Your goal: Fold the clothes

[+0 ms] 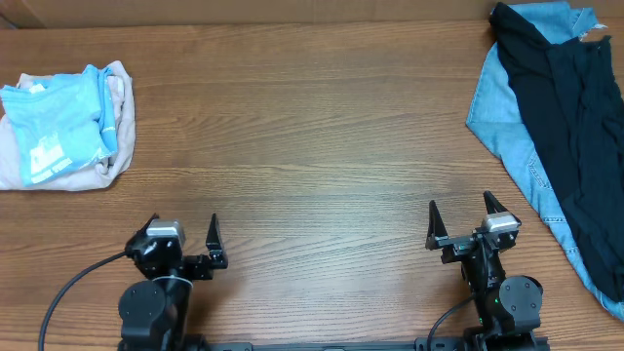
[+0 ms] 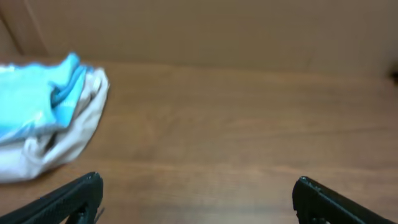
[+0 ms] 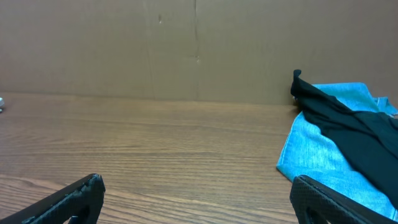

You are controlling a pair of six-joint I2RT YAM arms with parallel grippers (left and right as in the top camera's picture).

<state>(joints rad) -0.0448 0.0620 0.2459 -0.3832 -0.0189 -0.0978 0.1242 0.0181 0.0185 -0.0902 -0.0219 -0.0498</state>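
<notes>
The sky-blue plastic bag [image 1: 58, 122] lies crumpled on top of a whitish cloth at the far left of the table. It also shows in the left wrist view [image 2: 34, 102], far left. My left gripper [image 1: 183, 232] is open and empty near the front edge, well short of the bag. My right gripper [image 1: 460, 214] is open and empty at the front right. In the wrist views both pairs of fingers [image 2: 198, 186] [image 3: 198, 186] are spread wide over bare wood.
A denim-blue garment [image 1: 507, 107] with a black garment [image 1: 575, 107] on it lies at the far right, also in the right wrist view [image 3: 323, 155]. A cardboard wall [image 3: 186, 43] stands behind the wooden table [image 1: 312, 136].
</notes>
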